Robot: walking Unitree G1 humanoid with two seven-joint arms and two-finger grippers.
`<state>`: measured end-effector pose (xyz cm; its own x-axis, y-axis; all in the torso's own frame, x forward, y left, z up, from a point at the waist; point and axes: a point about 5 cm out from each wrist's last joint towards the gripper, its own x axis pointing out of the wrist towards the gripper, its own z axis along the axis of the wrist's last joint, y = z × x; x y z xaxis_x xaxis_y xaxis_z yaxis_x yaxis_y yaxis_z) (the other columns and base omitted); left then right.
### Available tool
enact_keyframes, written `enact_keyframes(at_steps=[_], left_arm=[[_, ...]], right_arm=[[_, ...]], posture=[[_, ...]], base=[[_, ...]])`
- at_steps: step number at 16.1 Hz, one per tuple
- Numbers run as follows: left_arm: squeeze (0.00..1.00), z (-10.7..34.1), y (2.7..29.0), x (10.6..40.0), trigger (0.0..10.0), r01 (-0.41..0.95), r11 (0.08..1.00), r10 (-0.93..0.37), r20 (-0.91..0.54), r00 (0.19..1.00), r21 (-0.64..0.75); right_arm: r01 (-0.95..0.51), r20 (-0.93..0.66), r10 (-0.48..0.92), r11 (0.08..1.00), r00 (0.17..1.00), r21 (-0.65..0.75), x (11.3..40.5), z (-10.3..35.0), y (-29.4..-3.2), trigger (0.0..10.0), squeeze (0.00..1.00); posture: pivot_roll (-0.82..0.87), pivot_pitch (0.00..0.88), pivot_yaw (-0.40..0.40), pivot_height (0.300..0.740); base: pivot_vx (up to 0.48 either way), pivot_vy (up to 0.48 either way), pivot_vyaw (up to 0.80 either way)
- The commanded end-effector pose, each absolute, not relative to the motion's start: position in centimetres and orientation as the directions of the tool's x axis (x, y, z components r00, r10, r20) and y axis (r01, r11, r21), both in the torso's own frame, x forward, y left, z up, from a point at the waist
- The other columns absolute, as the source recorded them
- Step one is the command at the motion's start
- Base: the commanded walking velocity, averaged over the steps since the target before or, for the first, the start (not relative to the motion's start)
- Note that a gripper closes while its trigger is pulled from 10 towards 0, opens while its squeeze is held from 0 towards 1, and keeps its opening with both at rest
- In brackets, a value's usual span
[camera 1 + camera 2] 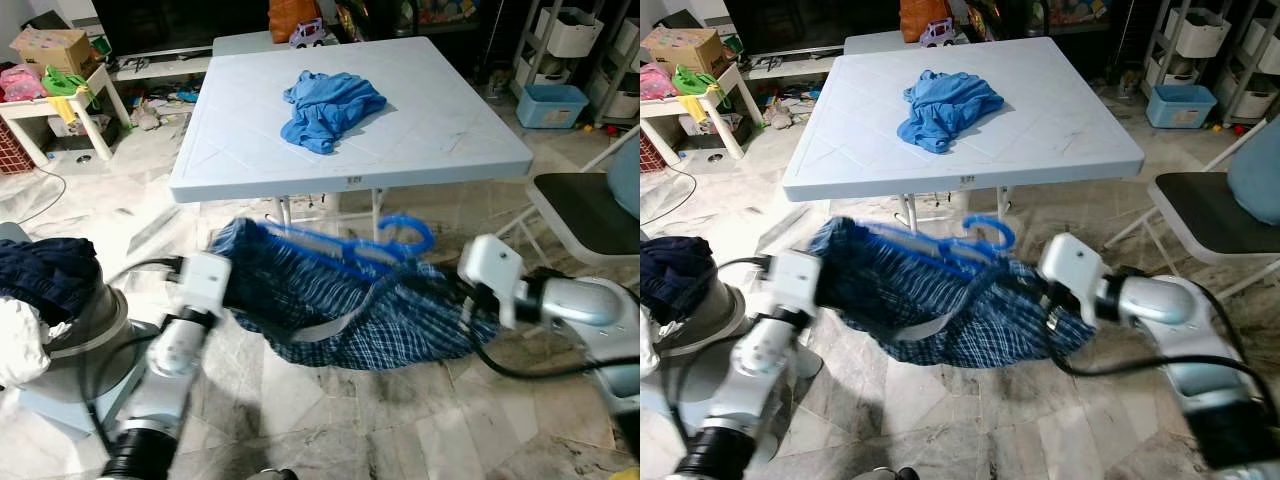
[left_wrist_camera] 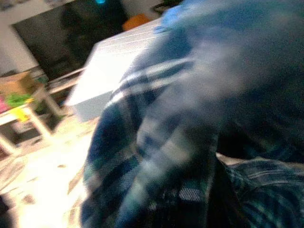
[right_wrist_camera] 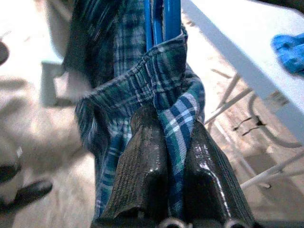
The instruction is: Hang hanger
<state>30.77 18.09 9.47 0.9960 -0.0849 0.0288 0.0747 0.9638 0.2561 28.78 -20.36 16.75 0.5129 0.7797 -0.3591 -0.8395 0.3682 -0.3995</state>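
A blue plaid garment (image 1: 340,310) hangs stretched between my two grippers, low over the marble floor in front of the table. A blue plastic hanger (image 1: 330,262) lies inside its top edge, with the hook (image 1: 995,235) sticking up near the right end. My right gripper (image 3: 171,121) is shut on the garment's waistband, just beside the hanger's bars (image 3: 161,19). My left gripper (image 1: 232,285) holds up the garment's left end, its fingers buried in the cloth. The left wrist view is blurred plaid cloth (image 2: 180,142).
A light blue table (image 1: 440,130) stands straight ahead with a crumpled blue cloth (image 1: 330,105) on it. A folding chair (image 1: 585,215) is at the right. A grey bin (image 1: 90,330) heaped with dark clothes is at my left. Shelves and a blue tub (image 1: 550,103) stand behind.
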Motion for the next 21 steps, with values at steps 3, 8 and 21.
enact_keyframes(at_steps=[3, 8, 21], left_arm=[[0.0, 11.4, 19.6, 31.2, 0.0, 0.009, 0.98, -0.028, 0.092, 0.995, 0.199], [0.0, 11.1, 19.6, 31.7, 0.0, 0.021, 0.998, -0.023, 0.023, 0.999, 0.067], [1.0, 8.4, 14.7, 29.3, 10.0, 0.232, 0.972, -0.229, -0.062, 0.971, 0.034]], right_arm=[[-0.862, -0.463, 0.746, 0.299, 0.479, -0.41, 28.0, 16.5, -22.8, 10.0, 0.0], [-0.925, -0.59, 0.734, 0.141, 0.336, -0.352, 26.4, 16.3, -23.9, 10.0, 0.0], [-0.815, -0.207, 0.798, 0.502, 0.565, -0.29, 30.0, 20.7, -21.5, 10.0, 0.0]], posture=[[-0.11, 0.034, 0.064, 0.74], [-0.11, 0.034, 0.065, 0.74], [-0.1, 0.036, 0.059, 0.74]], base=[[0.0, 0.0, 0.0], [0.0, 0.0, 0.0], [0.0, 0.0, 0.0]])
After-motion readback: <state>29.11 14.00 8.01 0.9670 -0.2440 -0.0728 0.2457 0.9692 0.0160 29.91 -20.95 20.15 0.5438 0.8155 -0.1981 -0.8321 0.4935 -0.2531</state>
